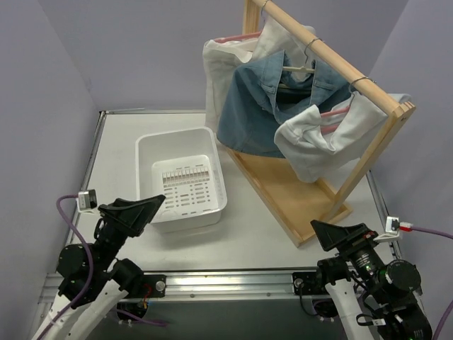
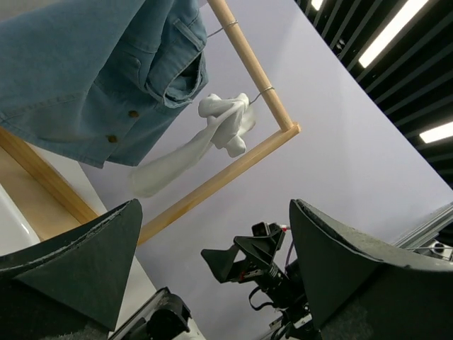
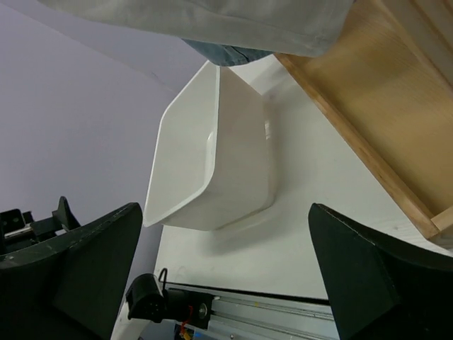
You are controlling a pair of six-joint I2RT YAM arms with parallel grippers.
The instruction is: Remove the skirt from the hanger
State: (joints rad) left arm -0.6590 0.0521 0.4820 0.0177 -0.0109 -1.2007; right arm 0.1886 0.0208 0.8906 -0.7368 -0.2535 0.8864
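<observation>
A blue denim skirt (image 1: 258, 106) hangs on a white hanger (image 1: 301, 69) in the middle of the wooden rack's rail (image 1: 333, 57), between two white garments on pink hangers. It also shows in the left wrist view (image 2: 85, 78) and as a sliver in the right wrist view (image 3: 226, 53). My left gripper (image 1: 152, 205) (image 2: 214, 205) is open and empty, raised at the near left beside the white bin. My right gripper (image 1: 320, 228) (image 3: 225, 212) is open and empty, raised at the near right by the rack's base corner. Both are far from the skirt.
A white bin (image 1: 182, 180) (image 3: 212, 149) with a perforated insert stands left of the rack. The rack's wooden base (image 1: 283, 188) (image 3: 382, 92) runs diagonally across the table. White garments hang at the back (image 1: 219, 64) and front (image 1: 318, 138) (image 2: 219, 127). Purple walls enclose the table.
</observation>
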